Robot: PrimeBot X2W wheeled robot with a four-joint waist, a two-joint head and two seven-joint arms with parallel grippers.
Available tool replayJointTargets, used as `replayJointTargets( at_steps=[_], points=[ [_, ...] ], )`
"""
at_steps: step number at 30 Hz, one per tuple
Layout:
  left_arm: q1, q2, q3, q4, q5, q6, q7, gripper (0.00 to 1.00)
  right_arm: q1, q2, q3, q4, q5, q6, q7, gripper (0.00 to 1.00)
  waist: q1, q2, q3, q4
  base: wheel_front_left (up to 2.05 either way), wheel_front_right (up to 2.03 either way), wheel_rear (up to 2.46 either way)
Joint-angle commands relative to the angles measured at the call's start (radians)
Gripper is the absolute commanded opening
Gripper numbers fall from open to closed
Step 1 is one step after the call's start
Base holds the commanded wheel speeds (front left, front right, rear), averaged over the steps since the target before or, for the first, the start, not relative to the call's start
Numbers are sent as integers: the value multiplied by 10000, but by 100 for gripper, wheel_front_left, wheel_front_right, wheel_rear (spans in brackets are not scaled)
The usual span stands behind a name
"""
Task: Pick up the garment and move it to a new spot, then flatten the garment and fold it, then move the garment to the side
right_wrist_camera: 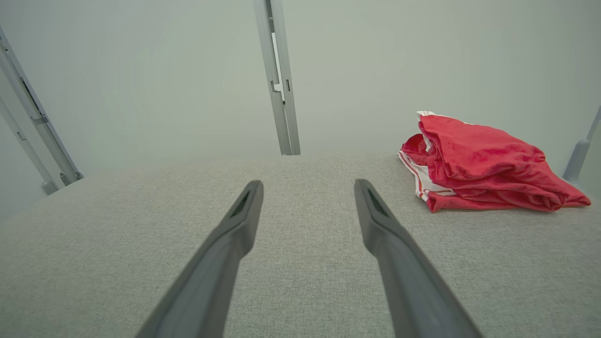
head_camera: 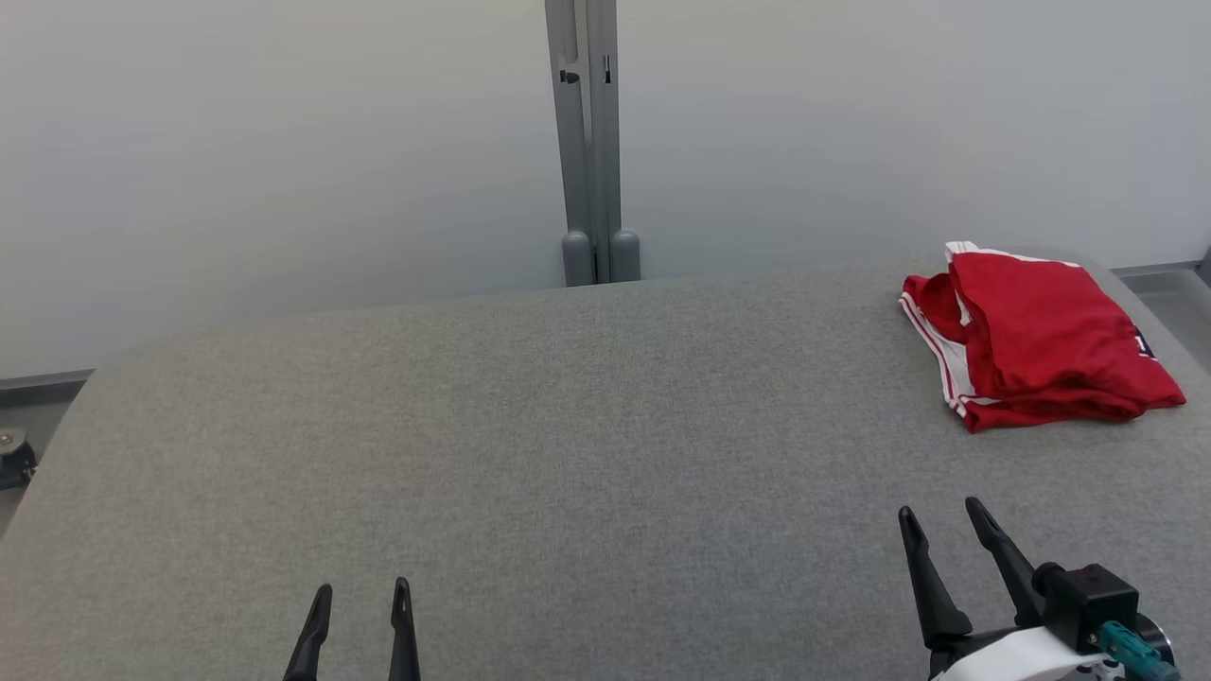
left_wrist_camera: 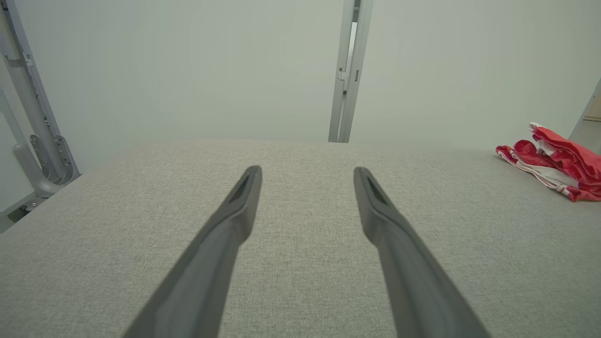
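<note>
The garment [head_camera: 1036, 340] is red with white striped trim and lies in a folded bundle at the far right of the grey table [head_camera: 568, 454]. The same red garment [right_wrist_camera: 479, 164] lies ahead and to the right of my right gripper [right_wrist_camera: 307, 185], whose two fingers are spread with nothing between them. In the head view my right gripper [head_camera: 946, 518] hovers near the front right, well short of the cloth. At the front left, my left gripper [head_camera: 362, 594] is open and empty. The garment [left_wrist_camera: 558, 162] shows at the right edge of the left wrist view, far from my left gripper [left_wrist_camera: 307, 171].
A grey upright post [head_camera: 591, 142] stands behind the table's far edge against a pale wall. More metal frame legs [left_wrist_camera: 33, 126] stand off the table's left side. A small castor [head_camera: 14, 459] sits on the floor at the left.
</note>
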State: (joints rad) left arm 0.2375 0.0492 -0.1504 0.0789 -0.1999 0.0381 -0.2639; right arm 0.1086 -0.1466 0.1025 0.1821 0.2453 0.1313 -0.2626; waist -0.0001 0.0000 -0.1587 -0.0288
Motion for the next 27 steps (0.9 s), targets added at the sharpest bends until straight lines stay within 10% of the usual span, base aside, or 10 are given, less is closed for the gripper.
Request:
replayJointTargets(
  at_steps=[1,19,20,27],
  points=[
    [163,28,54,40,-71,-35,0,100,129,-37,10,-55,98,-11,-25,100,1,0,-70,14,0,0,0],
    [206,28,213,253,137,-144,0,100,194,-41,85,-24,235,-11,-25,100,1,0,-231,279,0,0,0],
    [143,0,180,241,132,-171,0,0,106,-47,78,-10,171,0,0,0,1,0,-231,281,0,0,0],
    [53,-5,249,622,-486,-227,149,0,99,99,-17,339,764,0,195,0,1,0,-183,286,0,0,0]
  ],
)
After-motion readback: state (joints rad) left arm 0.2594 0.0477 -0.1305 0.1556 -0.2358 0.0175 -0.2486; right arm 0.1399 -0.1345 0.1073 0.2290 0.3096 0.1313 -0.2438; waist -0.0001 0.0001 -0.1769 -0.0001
